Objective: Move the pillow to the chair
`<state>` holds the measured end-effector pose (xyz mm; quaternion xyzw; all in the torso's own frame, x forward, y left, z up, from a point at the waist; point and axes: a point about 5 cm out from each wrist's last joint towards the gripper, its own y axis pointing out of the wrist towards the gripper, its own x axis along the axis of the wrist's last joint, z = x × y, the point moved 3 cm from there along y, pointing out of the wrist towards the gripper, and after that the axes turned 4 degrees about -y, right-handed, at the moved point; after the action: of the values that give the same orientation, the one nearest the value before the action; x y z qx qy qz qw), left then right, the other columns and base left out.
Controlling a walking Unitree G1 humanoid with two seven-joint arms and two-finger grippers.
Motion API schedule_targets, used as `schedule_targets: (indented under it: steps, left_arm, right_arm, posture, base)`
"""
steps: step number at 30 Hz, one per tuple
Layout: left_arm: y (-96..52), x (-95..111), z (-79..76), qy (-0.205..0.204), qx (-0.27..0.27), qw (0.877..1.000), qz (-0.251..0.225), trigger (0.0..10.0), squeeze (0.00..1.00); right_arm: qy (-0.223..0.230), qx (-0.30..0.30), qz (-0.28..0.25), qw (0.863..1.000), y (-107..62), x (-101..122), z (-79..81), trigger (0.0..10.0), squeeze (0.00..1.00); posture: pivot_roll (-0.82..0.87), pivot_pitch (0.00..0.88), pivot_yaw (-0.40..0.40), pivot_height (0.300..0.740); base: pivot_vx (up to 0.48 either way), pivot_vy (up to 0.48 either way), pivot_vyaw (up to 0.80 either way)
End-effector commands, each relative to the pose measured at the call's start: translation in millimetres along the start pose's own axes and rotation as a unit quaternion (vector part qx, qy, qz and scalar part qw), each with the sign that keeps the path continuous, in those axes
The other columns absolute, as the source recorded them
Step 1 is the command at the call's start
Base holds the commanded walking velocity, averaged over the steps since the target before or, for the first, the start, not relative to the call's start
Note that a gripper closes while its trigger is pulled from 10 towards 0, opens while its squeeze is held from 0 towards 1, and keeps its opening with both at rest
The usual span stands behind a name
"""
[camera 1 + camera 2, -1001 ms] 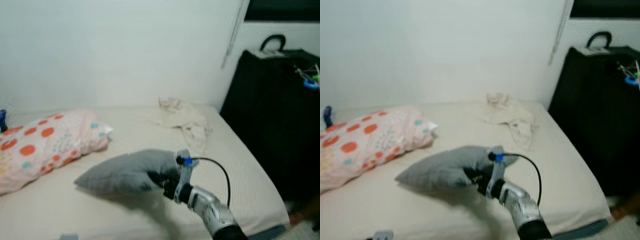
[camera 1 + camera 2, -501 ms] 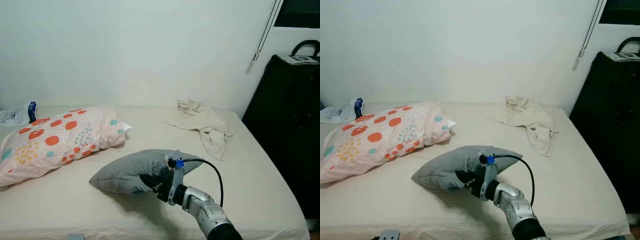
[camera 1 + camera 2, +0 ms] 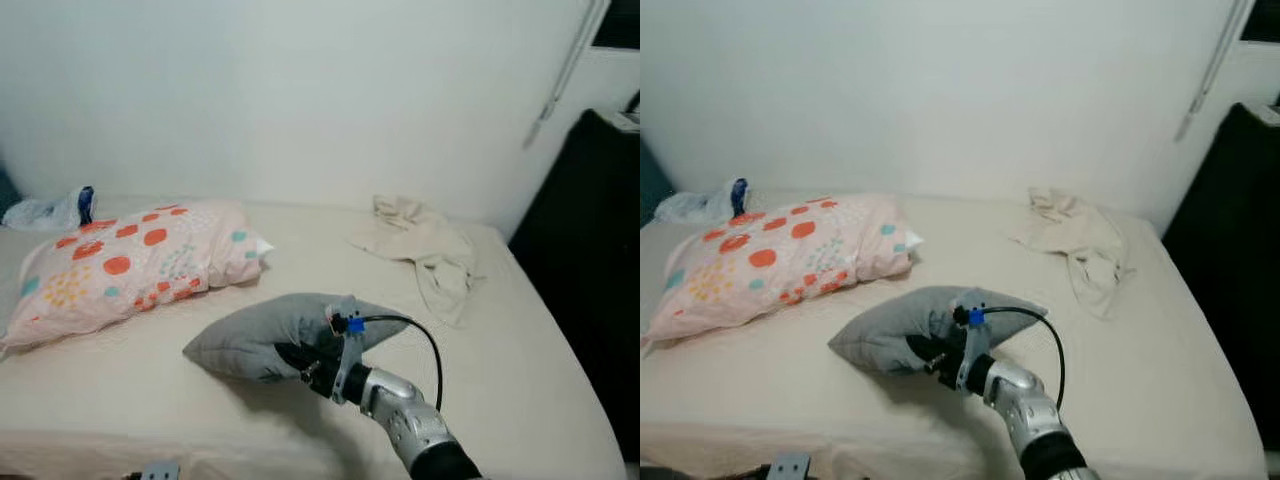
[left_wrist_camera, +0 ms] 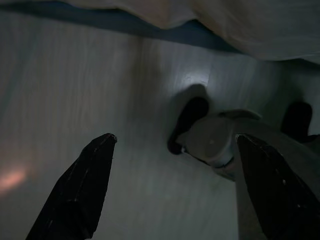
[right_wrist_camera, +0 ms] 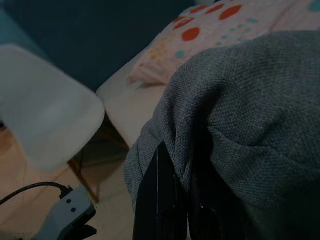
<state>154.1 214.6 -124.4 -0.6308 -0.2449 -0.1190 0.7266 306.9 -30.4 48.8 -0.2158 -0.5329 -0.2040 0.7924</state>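
Observation:
A grey pillow [image 3: 270,335] hangs just above the cream bed [image 3: 120,390], near its front edge. My right gripper [image 3: 306,364] is shut on the pillow's lower edge, the silver arm reaching in from the lower right. In the right wrist view the grey pillow [image 5: 240,125] bunches over the black fingers [image 5: 160,200], and a white chair [image 5: 45,112] stands on the floor beside the bed's corner. My left gripper [image 4: 172,185] hangs open over the pale floor.
A pink pillow with orange dots [image 3: 130,262] lies on the bed's left. A beige cloth [image 3: 425,245] lies crumpled at the back right. A black cabinet [image 3: 600,260] stands right of the bed. A plastic bag [image 3: 45,210] sits at the far left. The grey camera mount on my left arm is above the floor.
The camera has turned left, so the bed and cabinet shift right in view. The grey pillow stays gripped in my right gripper at about the same height.

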Motion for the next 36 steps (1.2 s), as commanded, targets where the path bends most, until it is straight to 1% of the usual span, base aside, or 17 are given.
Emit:
schedule_targets:
  steps: [1,9,17,25,32,35,36]
  left_arm:
    - [-0.4,-3.4,2.0,0.000,0.002,1.000,0.007,10.0,0.00]
    - [-1.2,-8.0,3.2,0.003,0.004,1.000,0.013,10.0,0.00]
    - [-2.0,-12.8,2.0,0.004,0.001,1.000,0.019,10.0,0.00]
    - [-2.1,-14.2,0.7,0.016,-0.004,1.000,0.024,10.0,0.00]
    - [-2.0,-13.9,1.0,0.018,-0.008,0.999,0.025,10.0,0.00]
    - [-2.0,-13.7,1.9,0.017,-0.006,1.000,0.025,10.0,0.00]
    - [-2.0,-13.7,2.8,0.016,-0.004,1.000,0.025,10.0,0.00]
  right_arm:
    - [-0.015,0.011,0.000,1.000,2.9,0.8,4.5,10.0,0.00]
    - [-0.020,0.018,-0.001,1.000,4.1,1.5,7.0,10.0,0.00]
    - [-0.035,0.033,-0.002,0.999,6.2,2.6,12.5,10.0,0.00]
    - [-0.038,0.041,-0.003,0.998,9.9,4.8,15.3,10.0,0.00]
    - [-0.038,0.053,-0.001,0.998,11.6,1.4,20.3,10.0,0.00]
    - [-0.038,0.060,-0.003,0.997,12.4,2.2,22.9,10.0,0.00]
    - [-0.039,0.068,-0.008,0.997,13.1,4.1,25.5,10.0,0.00]
  posture:
    - [0.04,0.000,-0.060,0.740]
    - [0.04,0.000,-0.062,0.740]
    - [0.05,0.000,-0.066,0.740]
    - [0.05,0.000,-0.065,0.740]
    - [0.05,0.000,-0.064,0.740]
    - [0.05,0.000,-0.064,0.740]
    - [0.05,0.000,-0.064,0.740]
  base:
    - [0.000,0.000,0.78]
    - [0.000,0.000,0.78]
    - [0.000,0.000,0.78]
    - [0.000,0.000,0.78]
    - [0.000,-0.449,0.78]
    - [0.000,-0.480,0.78]
    - [0.000,0.000,0.78]
